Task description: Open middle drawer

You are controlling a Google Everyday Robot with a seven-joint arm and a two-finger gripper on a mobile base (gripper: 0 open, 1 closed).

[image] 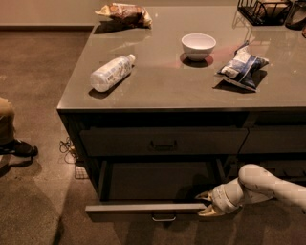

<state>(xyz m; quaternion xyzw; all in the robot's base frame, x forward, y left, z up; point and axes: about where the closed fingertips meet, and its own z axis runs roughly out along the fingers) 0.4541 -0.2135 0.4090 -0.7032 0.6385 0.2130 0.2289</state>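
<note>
The middle drawer (143,209) is pulled out from the counter. Its flat dark front has a small bar handle (163,218) at the centre, and its dark interior (158,179) looks bare. My gripper (205,204) is at the right end of the drawer front. One finger sits behind the front panel and one before it, closed on the panel's edge. My white arm (267,184) reaches in from the right. The taller top drawer (162,141) above is closed.
On the counter top (158,88) lie a plastic bottle (111,72), a white bowl (198,46), a blue snack bag (241,67), a brown bag (125,13) and a black wire rack (263,9). A person's shoe (16,147) and cables (67,146) are on the floor at left.
</note>
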